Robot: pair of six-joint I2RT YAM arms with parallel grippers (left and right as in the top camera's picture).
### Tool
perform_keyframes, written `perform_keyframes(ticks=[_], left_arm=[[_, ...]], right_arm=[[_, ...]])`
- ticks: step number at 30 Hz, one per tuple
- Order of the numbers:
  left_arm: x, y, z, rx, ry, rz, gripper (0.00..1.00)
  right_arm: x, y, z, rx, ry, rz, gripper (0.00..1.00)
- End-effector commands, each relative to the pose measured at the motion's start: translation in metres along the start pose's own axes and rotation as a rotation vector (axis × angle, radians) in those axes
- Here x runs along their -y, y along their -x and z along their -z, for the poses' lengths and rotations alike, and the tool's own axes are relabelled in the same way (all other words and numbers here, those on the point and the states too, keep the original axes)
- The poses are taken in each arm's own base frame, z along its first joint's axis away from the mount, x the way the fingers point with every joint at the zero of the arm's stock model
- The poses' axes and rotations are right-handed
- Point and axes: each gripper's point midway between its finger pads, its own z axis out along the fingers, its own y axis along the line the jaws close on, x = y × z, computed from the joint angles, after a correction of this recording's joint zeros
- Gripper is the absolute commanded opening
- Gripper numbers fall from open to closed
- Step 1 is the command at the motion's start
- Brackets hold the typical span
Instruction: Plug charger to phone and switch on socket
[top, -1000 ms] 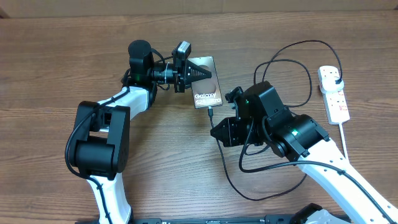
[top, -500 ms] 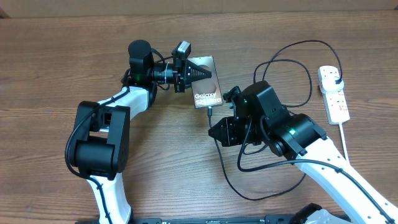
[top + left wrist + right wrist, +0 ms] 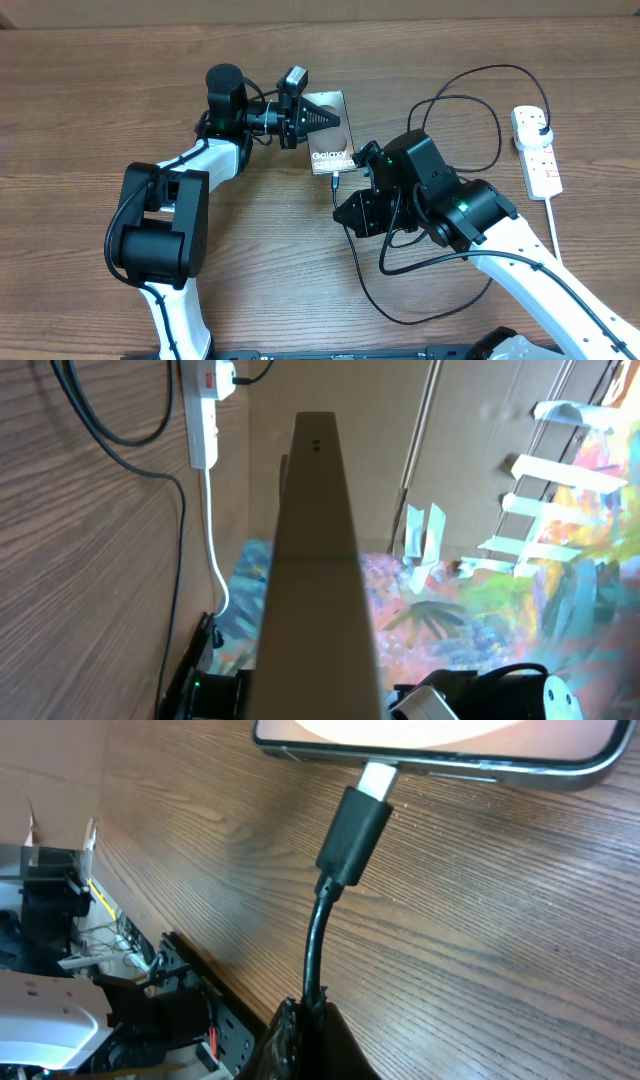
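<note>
Movement since a second ago belongs to the right arm alone, seen from overhead: it has slid left across the brown wooden table (image 3: 90, 90), bringing the right gripper (image 3: 343, 205) and the small connector (image 3: 336, 184) of the long thin black charger cable (image 3: 498, 135) up against the lower edge of the flat dark rectangular phone (image 3: 330, 130). The phone has not shifted; the left gripper (image 3: 316, 116) is clamped tight on its upper end. White lettering reads "Galaxy", with "S25 Ultra" on the line beneath. Well apart at the right lies the white elongated power strip (image 3: 537, 150), with the cable's black plug (image 3: 541, 126) in it. The left wrist camera looks along the phone's thin edge (image 3: 315, 560), which runs up the middle of the frame; it alone shows a red switch (image 3: 208, 377) on the strip, and it also shows the strip's thick white cord (image 3: 214, 550) trailing away. The right wrist camera gives the close detail: the fingers (image 3: 300, 1045) are pinched shut on the cable just behind the connector, whose silver tip (image 3: 378, 780) meets the phone's edge, with bare metal showing.
</note>
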Motion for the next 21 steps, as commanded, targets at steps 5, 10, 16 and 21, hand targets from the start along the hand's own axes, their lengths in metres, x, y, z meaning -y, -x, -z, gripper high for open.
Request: perform_keyframes(ticks=[5, 10, 16, 21], left_arm=[[0.012, -0.015, -0.001, -0.098, -0.006, -0.123, 0.04], [0.012, -0.015, -0.001, -0.098, -0.006, -0.124, 0.04], [0.013, -0.015, -0.001, -0.098, -0.006, -0.13, 0.04], [0.013, -0.015, -0.001, -0.098, -0.006, -0.13, 0.04]], right_arm=[[0.014, 0.018, 0.006, 0.07, -0.05, 0.045, 0.04], [0.026, 0.028, 0.012, 0.11, -0.111, 0.034, 0.04], [0.041, 0.034, 0.016, 0.144, -0.192, 0.026, 0.04], [0.036, 0.039, 0.016, 0.161, -0.17, 0.025, 0.04]])
